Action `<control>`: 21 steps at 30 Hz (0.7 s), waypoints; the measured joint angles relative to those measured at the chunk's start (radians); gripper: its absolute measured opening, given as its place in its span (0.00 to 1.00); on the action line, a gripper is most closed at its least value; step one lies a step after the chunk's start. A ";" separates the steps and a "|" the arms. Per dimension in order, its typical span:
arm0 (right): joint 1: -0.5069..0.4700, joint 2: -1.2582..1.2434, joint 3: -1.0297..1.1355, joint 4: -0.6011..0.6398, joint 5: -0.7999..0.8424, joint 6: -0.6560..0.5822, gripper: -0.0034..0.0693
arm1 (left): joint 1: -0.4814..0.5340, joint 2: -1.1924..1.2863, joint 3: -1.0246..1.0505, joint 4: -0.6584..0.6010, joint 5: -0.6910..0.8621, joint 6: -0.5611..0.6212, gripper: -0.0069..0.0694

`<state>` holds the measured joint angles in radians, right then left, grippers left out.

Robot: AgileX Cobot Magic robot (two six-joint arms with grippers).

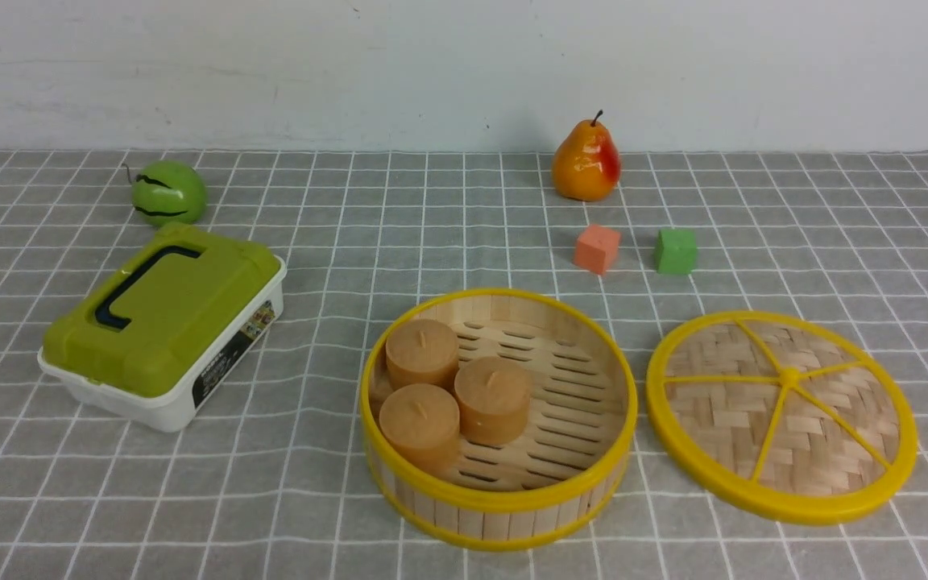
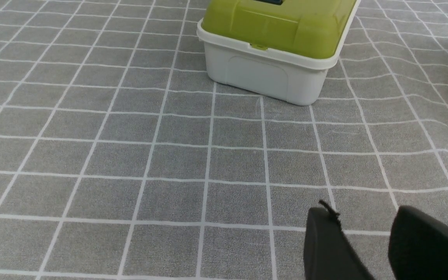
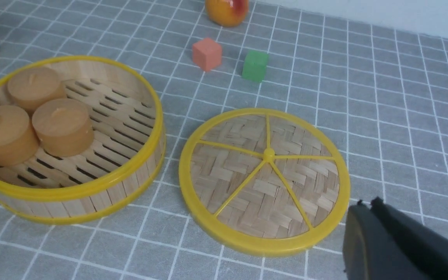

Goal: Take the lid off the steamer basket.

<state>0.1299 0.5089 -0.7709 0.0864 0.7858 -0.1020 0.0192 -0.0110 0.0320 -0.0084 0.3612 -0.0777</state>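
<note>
Off already: yellow-rimmed woven bamboo disc lid [image 1: 782, 415] flat on grey checked tabletop [image 1: 464, 209], 3 o'clock of round slat-walled steamer basket [image 1: 496, 515] (just beside, apart). Both empty: left pincer [image 2: 362, 214] parted, right pincer [image 3: 368, 204] pinched narrow.

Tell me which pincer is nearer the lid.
Right. The right pincer hovers beside the lid; the left pincer is over by the box, past the basket.

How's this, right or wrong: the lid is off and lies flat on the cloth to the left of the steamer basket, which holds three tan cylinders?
Wrong on the side only. The lid is off and lies flat on the cloth, but to the right of the steamer basket, not the left, as the front view shows. The basket does hold three tan cylinders.
</note>
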 joint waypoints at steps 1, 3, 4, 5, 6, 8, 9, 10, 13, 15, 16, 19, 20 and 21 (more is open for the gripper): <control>0.000 -0.006 0.000 0.001 0.007 0.000 0.02 | 0.000 0.000 0.000 0.000 0.000 0.000 0.40; 0.000 -0.011 0.001 0.001 0.023 0.000 0.02 | 0.000 0.000 0.000 0.000 0.000 0.000 0.40; 0.000 -0.011 0.001 0.002 0.027 0.000 0.02 | 0.000 0.000 0.000 0.000 0.000 0.000 0.40; 0.000 -0.011 0.002 0.003 0.031 0.000 0.02 | 0.000 0.000 0.000 0.000 0.000 0.000 0.40; 0.000 -0.011 0.002 0.003 0.033 0.000 0.02 | 0.000 0.000 0.000 0.000 0.000 0.000 0.40; 0.000 -0.012 0.002 0.003 0.036 -0.001 0.02 | 0.000 0.000 0.000 0.000 0.000 0.000 0.40; 0.000 -0.012 0.002 0.003 0.036 0.000 0.02 | 0.000 0.000 0.000 0.000 0.000 0.000 0.40; 0.000 -0.012 0.002 0.003 0.038 0.000 0.03 | 0.000 0.000 0.000 0.000 0.000 0.000 0.40; 0.000 -0.012 0.007 -0.006 0.044 0.000 0.03 | 0.000 0.000 0.000 0.000 0.000 0.000 0.40; 0.000 -0.015 0.033 -0.010 0.028 0.000 0.03 | 0.000 0.000 0.000 0.000 0.000 0.000 0.40; 0.000 -0.026 0.068 -0.010 -0.014 0.000 0.04 | 0.000 0.000 0.000 0.000 0.000 0.000 0.40; 0.000 -0.078 0.188 -0.003 -0.183 -0.003 0.04 | 0.000 0.000 0.000 0.000 0.000 0.000 0.40; -0.001 -0.129 0.286 0.002 -0.322 -0.003 0.04 | 0.000 0.000 0.000 0.000 0.000 0.000 0.40; -0.004 -0.158 0.326 0.005 -0.395 -0.003 0.04 | 0.000 0.000 0.000 0.000 0.000 0.000 0.40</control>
<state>0.1263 0.3511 -0.4448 0.0917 0.3909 -0.1054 0.0192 -0.0110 0.0320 -0.0084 0.3612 -0.0777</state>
